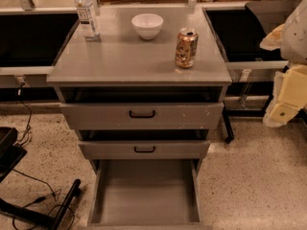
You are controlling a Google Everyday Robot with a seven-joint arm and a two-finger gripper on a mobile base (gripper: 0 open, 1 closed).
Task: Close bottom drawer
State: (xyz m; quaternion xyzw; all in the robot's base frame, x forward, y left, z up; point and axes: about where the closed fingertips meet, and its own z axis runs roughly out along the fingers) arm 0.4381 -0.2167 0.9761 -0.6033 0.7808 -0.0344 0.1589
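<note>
The bottom drawer (144, 195) of the grey metal cabinet is pulled far out toward me. Its plain grey tray holds nothing, and its front panel and handle are cut off by the lower edge of the view. Above it are the middle drawer (144, 149) and the top drawer (142, 115), each with a black handle, both pushed in or nearly so. My gripper (284, 108), a cream and yellow piece on the arm, hangs at the far right edge. It is level with the top drawer, well to the right of the cabinet, and touches nothing.
On the cabinet top (120, 56) stand a water bottle (87, 14), a white bowl (147, 25) and a soda can (186, 47). A black stand with cables (33, 212) lies on the speckled floor at lower left. A black table leg (226, 128) stands right of the cabinet.
</note>
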